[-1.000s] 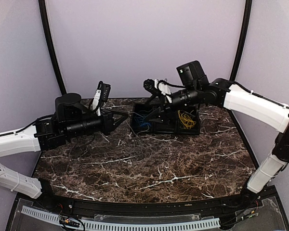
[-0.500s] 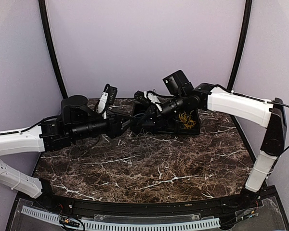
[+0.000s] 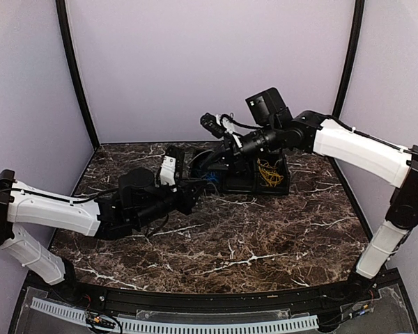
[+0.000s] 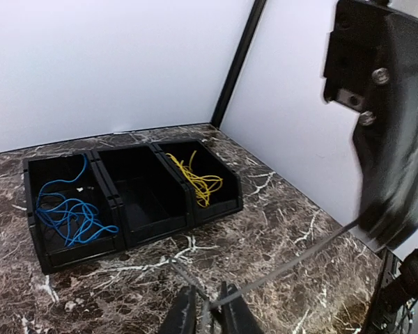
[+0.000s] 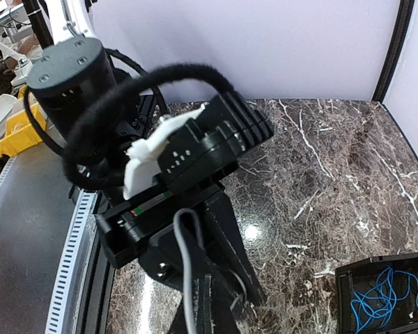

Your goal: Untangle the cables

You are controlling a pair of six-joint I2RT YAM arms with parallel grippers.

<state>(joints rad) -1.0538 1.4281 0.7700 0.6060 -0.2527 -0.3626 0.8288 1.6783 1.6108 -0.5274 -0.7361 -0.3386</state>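
Observation:
A dark grey cable (image 4: 292, 261) runs taut from my left gripper (image 4: 207, 313), which is closing on it low over the marble, up to my right gripper's finger (image 4: 386, 174). Seen from the right wrist, the same grey cable (image 5: 184, 257) loops up from my right gripper (image 5: 219, 309), which is shut on it right beside the left arm's wrist (image 5: 195, 153). In the top view the left gripper (image 3: 189, 197) and right gripper (image 3: 207, 165) meet in front of the bin's left end. Blue cables (image 4: 70, 212) lie in the left compartment and yellow cables (image 4: 195, 181) in the right one.
The black three-compartment bin (image 3: 279, 189) stands at the back of the marble table (image 3: 265, 243); its middle compartment (image 4: 143, 198) holds nothing. White walls and black corner posts (image 3: 73, 69) close in the back and sides.
The left arm has dropped low and reached forward toward the bin; its jaws opened, and are now closing on the grey cable. The right gripper has shut and shifted near the bin's left end.

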